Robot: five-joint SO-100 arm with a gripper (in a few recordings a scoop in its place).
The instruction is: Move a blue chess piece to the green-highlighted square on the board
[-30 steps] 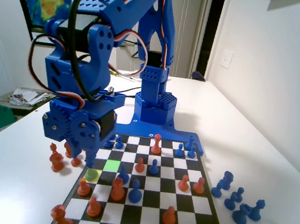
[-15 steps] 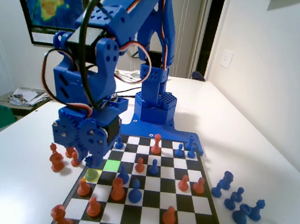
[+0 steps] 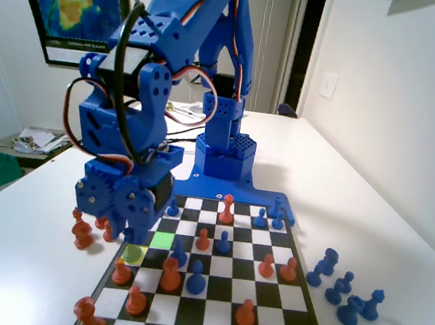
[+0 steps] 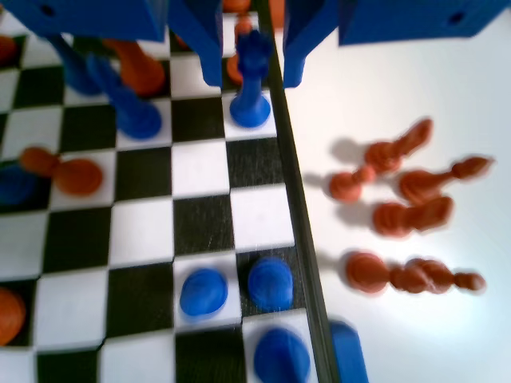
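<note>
White tabletop under the board [image 3: 207, 305]; my gripper [image 4: 251, 68] hangs open and empty, with the blue chess piece [image 4: 270, 282] standing toward twelve o'clock in the wrist view.

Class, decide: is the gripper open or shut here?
Open. In the wrist view the gripper has its jaws apart, with a blue piece standing between them, ungripped.

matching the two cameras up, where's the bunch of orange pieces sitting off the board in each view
Fixed view: the orange pieces are on the table, just left of the board.
Wrist view: the orange pieces are on the right, past the board's dark edge.
Shared landmark: that board edge beside them.
</note>
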